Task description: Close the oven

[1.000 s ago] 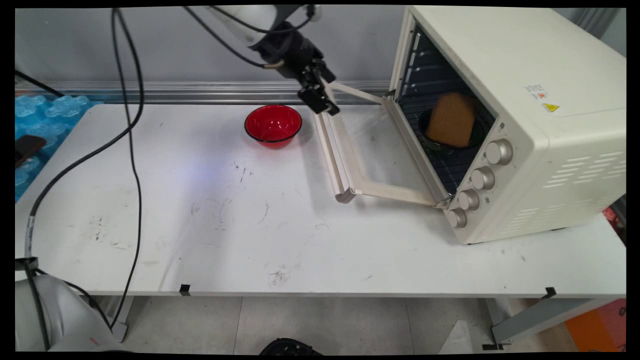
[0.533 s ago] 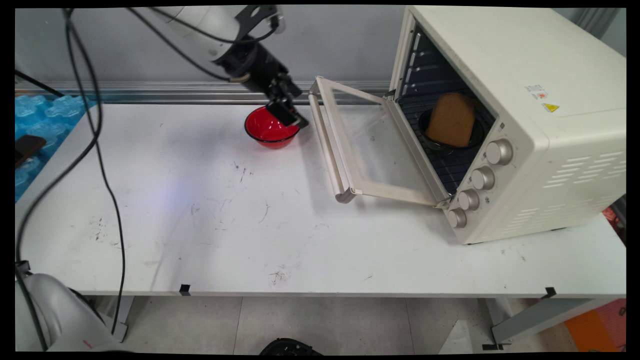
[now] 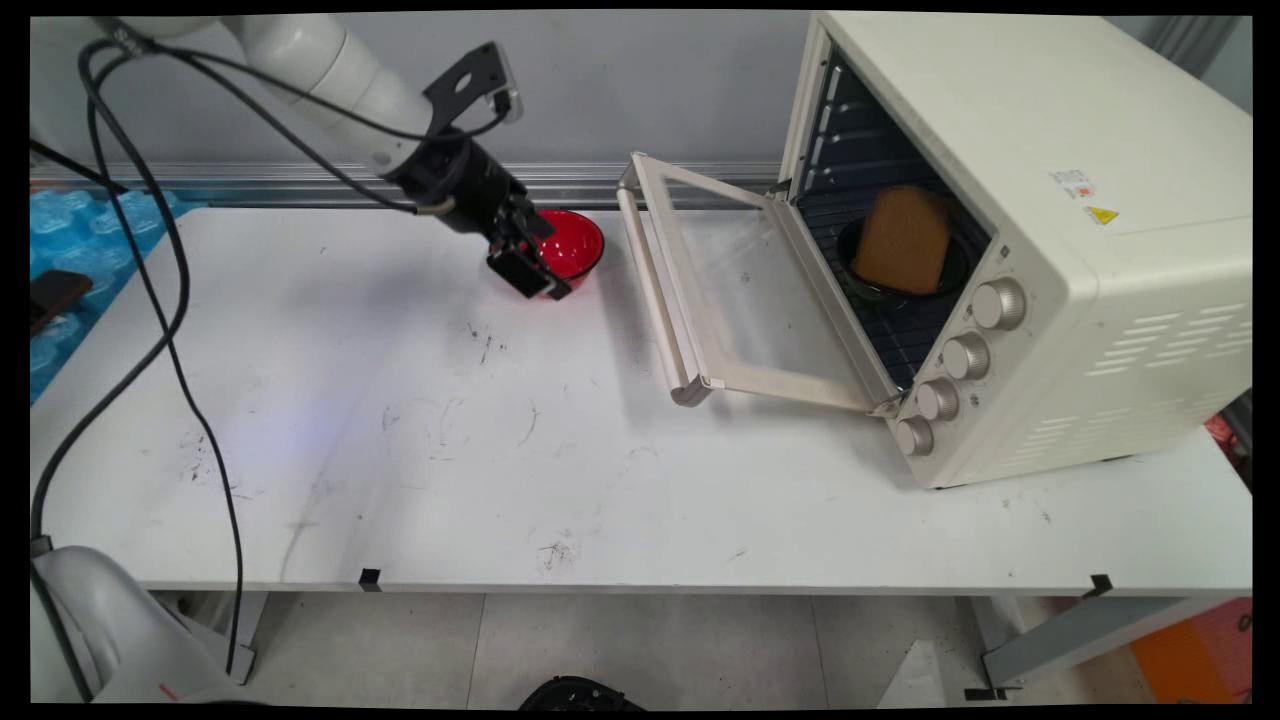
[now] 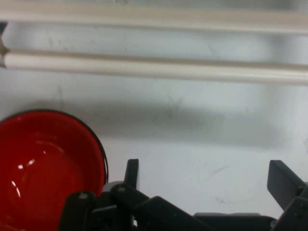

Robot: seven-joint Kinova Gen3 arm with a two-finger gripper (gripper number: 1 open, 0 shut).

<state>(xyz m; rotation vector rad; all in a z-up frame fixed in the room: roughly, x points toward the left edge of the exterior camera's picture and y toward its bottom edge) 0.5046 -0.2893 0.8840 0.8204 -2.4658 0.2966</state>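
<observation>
You see the gripper [image 3: 535,272] in the upper middle of the main view, fingers spread apart and holding nothing, hanging in front of the red bowl [image 3: 565,247]. In the hand view that bowl [image 4: 45,168] fills the lower left. At right, the toaster oven [image 3: 1010,230] stands with its door [image 3: 720,290] open; a bread slice [image 3: 903,240] sits inside in a dark dish.

The gripper [image 3: 530,270] hides the near-left part of the red bowl [image 3: 570,245] behind it. In the hand view the bowl [image 4: 43,168] runs off the left and bottom edges, and the oven door handle [image 4: 154,67] ahead is blurred.
</observation>
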